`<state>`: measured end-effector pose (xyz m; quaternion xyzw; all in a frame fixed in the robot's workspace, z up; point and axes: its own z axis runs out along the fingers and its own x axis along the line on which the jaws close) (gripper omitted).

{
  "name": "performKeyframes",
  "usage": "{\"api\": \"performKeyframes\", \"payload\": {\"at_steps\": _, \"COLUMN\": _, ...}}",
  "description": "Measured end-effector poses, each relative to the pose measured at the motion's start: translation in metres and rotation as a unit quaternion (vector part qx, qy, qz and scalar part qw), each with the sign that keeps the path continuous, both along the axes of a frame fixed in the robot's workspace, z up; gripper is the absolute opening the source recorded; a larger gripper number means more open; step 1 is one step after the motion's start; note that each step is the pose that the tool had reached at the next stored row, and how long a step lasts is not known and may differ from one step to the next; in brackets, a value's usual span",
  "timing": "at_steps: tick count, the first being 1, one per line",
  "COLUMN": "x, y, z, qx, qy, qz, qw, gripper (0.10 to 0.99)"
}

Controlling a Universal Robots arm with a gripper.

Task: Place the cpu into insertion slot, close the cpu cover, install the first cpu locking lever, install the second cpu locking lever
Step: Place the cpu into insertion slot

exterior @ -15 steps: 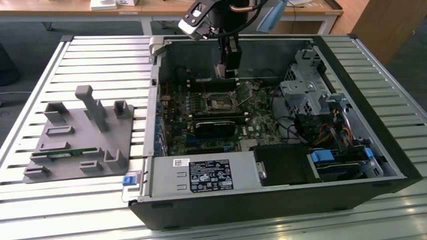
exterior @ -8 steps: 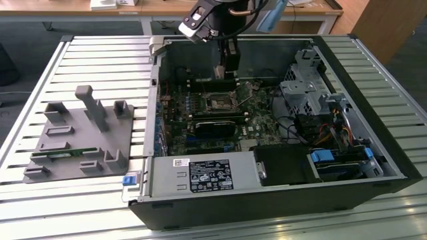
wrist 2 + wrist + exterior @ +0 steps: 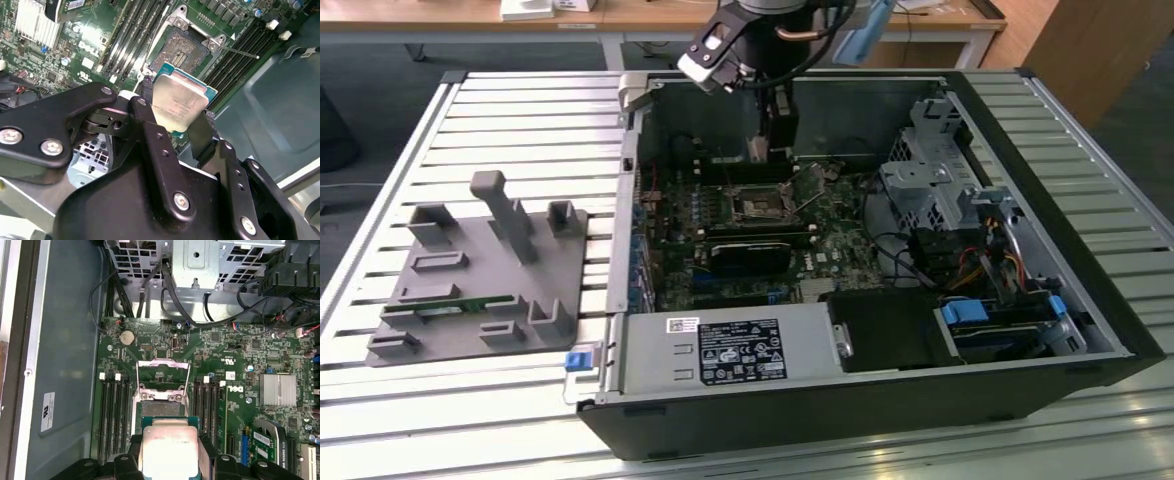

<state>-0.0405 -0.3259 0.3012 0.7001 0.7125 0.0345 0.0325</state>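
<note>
My black two-finger gripper (image 3: 176, 114) is clamped on the small square cpu with a silvery-grey metal top (image 3: 181, 97), one finger against each of two opposite edges. In the exterior view I hang at the upper middle of the frame, inside the open black computer case (image 3: 854, 420), over the square black insertion slot (image 3: 758, 203) on the green motherboard (image 3: 220, 347). The thin silver cpu cover (image 3: 163, 366) stands swung open. The cpu is clear of the slot, not seated.

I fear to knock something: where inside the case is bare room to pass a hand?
Free: the bare grey case panel beside the memory slots. Crowded: the drive cage with cables, and the insertion slot with the cpu held close by.
</note>
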Motion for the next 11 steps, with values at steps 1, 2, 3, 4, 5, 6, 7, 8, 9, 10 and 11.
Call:
{"api": "performKeyframes", "payload": {"at_steps": 1, "x": 0.0000, "y": 0.0006, "z": -0.0010, "qx": -0.0001, "qy": 0.0001, "qz": 0.000, "qw": 1.0000, "gripper": 0.525}}
{"api": "performKeyframes", "payload": {"at_steps": 2, "x": 0.0000, "y": 0.0013, "z": -0.0020, "qx": -0.0001, "qy": 0.0000, "qz": 0.000, "qw": 1.0000, "gripper": 0.525}}
{"api": "performKeyframes", "payload": {"at_steps": 3, "x": 0.0000, "y": 0.0024, "z": -0.0033, "qx": 0.0000, "qy": 0.0000, "qz": -0.001, "qw": 1.0000, "gripper": 0.525}}
{"api": "performKeyframes", "payload": {"at_steps": 4, "x": 0.0000, "y": 0.0032, "z": -0.0046, "qx": 0.0000, "qy": 0.0000, "qz": -0.002, "qw": 1.0000, "gripper": 0.525}}
{"api": "performKeyframes", "payload": {"at_steps": 5, "x": 0.0000, "y": 0.0039, "z": -0.0062, "qx": 0.0000, "qy": 0.0000, "qz": -0.002, "qw": 1.0000, "gripper": 0.525}}
{"api": "performKeyframes", "payload": {"at_steps": 6, "x": 0.0000, "y": 0.0046, "z": -0.0079, "qx": 0.0001, "qy": 0.0000, "qz": -0.002, "qw": 1.0000, "gripper": 0.525}}
{"api": "performKeyframes", "payload": {"at_steps": 7, "x": 0.0000, "y": 0.0051, "z": -0.0096, "qx": 0.0000, "qy": 0.0000, "qz": -0.002, "qw": 1.0000, "gripper": 0.525}}
{"api": "performKeyframes", "payload": {"at_steps": 8, "x": 0.0000, "y": 0.0055, "z": -0.0113, "qx": 0.0000, "qy": 0.0001, "qz": -0.002, "qw": 1.0000, "gripper": 0.525}}
{"api": "performKeyframes", "payload": {"at_steps": 9, "x": 0.0001, "y": 0.0056, "z": -0.0131, "qx": 0.0000, "qy": 0.0002, "qz": -0.002, "qw": 1.0000, "gripper": 0.525}}
{"api": "performKeyframes", "payload": {"at_steps": 10, "x": 0.0001, "y": 0.0057, "z": -0.0151, "qx": 0.0000, "qy": 0.0002, "qz": -0.002, "qw": 1.0000, "gripper": 0.525}}
{"api": "performKeyframes", "payload": {"at_steps": 11, "x": 0.0000, "y": 0.0057, "z": -0.0167, "qx": 0.0000, "qy": 0.0002, "qz": -0.002, "qw": 1.0000, "gripper": 0.525}}
